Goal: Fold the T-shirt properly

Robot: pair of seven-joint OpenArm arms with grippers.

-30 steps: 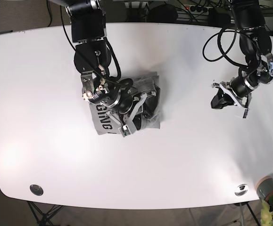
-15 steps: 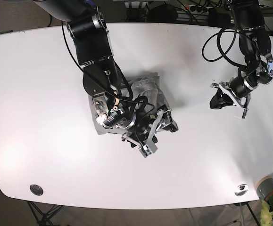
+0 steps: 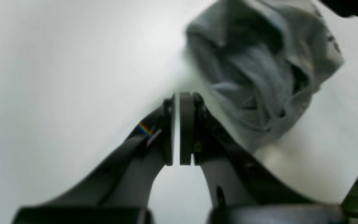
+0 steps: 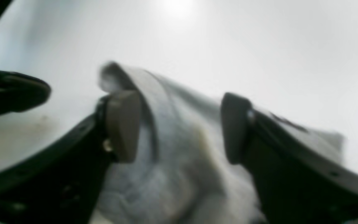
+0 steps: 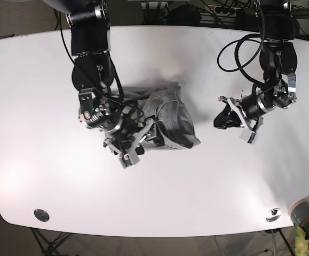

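Note:
The heather-grey T-shirt (image 5: pixel 171 114) lies bunched in a crumpled heap at the middle of the white table (image 5: pixel 47 80). No lettering shows in the base view. My right gripper (image 5: pixel 137 142) is at the heap's left front edge. In the right wrist view it (image 4: pixel 179 127) is open, with grey cloth (image 4: pixel 179 161) lying between and below its fingers. My left gripper (image 5: pixel 226 118) hovers to the right of the heap, apart from it. In the left wrist view it (image 3: pixel 176 130) is shut and empty, and the shirt (image 3: pixel 259 71) lies just beyond it.
Two round metal discs (image 5: pixel 41 215) (image 5: pixel 273 215) are set in the table near its front edge. A grey pot (image 5: pixel 303 212) with a green plant stands off the front right corner. Cables and gear lie behind the back edge.
My right gripper has swung back left from the heap's front right to its left front edge. The shirt now bulges further right. My left gripper has moved left, closer to the shirt.

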